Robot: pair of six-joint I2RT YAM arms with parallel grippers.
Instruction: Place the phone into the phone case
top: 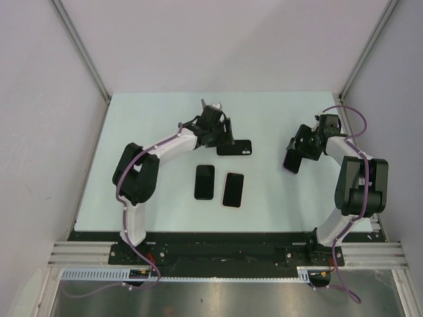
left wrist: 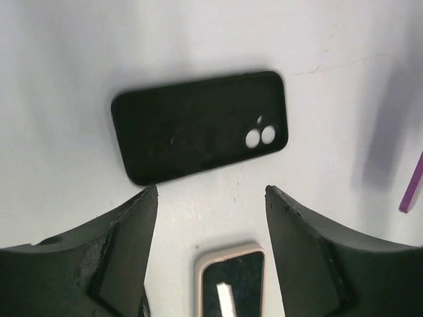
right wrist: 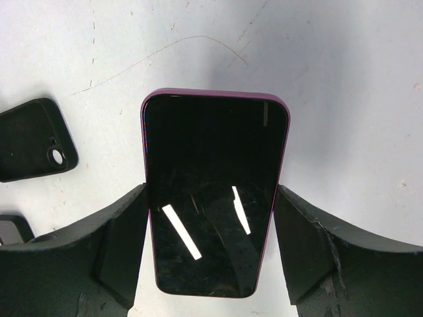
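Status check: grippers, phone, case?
Left gripper open, beside black case lying flat. Right gripper shut on purple phone. Two other phones nearby, clear of case.

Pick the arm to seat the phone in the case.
Right arm: the phone is clamped between its jaws. Left arm hovers with open, empty jaws by the case, so it could steady that.
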